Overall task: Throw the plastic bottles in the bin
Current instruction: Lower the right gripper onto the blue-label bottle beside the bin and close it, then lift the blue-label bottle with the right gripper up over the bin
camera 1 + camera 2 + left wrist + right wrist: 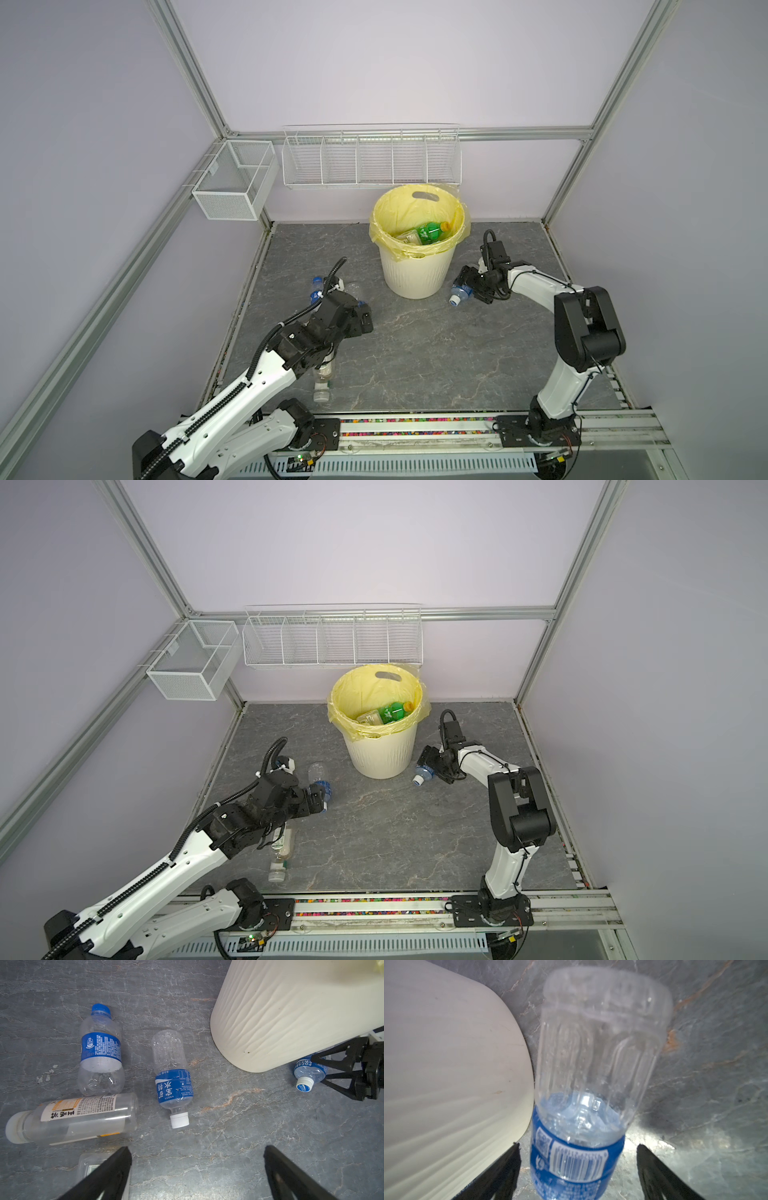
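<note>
As right tool (pixel 577 1145) straddles it | bottle (pixel 462 292) flat | cap (pixel 455 299) front-left

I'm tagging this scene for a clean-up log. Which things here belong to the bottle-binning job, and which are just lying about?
Job: bin; green bottle inside it; Pocari bottle, straddled by the open right gripper; blue-capped bottle; white-capped bottle; orange-labelled bottle.
Just there: mesh basket; divided wire rack.

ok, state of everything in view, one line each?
bin: upright, bagged, holding bottles
green bottle: lying inside bin
Pocari bottle: lying capped beside bin, not gripped
right gripper: open, straddling Pocari bottle
left gripper: open, empty
blue-cap bottle: lying on floor, capped
white-cap bottle: lying on floor, capped
orange-label bottle: lying on floor, capped
</note>
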`<state>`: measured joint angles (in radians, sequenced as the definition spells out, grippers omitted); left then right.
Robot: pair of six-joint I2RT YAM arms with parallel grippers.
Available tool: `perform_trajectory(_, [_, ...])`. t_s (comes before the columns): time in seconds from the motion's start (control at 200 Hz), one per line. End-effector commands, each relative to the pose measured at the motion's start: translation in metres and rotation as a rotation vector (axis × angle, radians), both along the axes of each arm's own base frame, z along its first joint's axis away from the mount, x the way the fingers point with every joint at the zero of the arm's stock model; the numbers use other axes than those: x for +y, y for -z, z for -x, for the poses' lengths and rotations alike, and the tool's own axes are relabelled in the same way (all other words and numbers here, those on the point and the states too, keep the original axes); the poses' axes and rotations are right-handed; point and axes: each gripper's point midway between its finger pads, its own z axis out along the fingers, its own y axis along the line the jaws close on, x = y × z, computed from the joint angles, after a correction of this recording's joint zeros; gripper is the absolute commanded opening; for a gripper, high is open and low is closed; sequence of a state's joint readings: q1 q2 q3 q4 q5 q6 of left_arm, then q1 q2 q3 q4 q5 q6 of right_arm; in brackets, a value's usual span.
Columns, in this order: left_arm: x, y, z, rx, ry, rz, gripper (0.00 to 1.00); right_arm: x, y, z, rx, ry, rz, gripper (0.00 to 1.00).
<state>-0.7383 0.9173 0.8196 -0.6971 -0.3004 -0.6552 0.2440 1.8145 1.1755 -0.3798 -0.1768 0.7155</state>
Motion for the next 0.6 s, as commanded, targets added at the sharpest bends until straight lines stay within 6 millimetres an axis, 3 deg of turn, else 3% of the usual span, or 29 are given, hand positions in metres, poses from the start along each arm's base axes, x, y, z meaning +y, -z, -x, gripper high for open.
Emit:
perform_trajectory(0.0, [0.0097, 0.0042, 0.0020, 0.006, -0.039, -0.009, 0.99, 0.0016, 0.0012, -0.0080, -0.007, 0.017, 0.003, 0.89])
perform_trajectory(0.24, [0.0112, 0.0053, 0.0026, 0.005, -0.043, -0.010, 0.99, 0.0018, 0.0088, -0.0100, 0.001, 0.022, 0.007, 1.00])
perform_trajectory(0.375, [0.0118, 0.0059, 0.0030, 0.005, -0.043, -0.011, 0.99, -0.0002, 0.0094, -0.0104, -0.006, 0.030, 0.012, 0.86])
perform_trajectory(0.595, [0.0129, 0.0065, 0.0033, 0.004, -0.045, -0.014, 0.99, -0.0010, 0.0078, -0.0089, -0.010, 0.025, 0.019, 0.75])
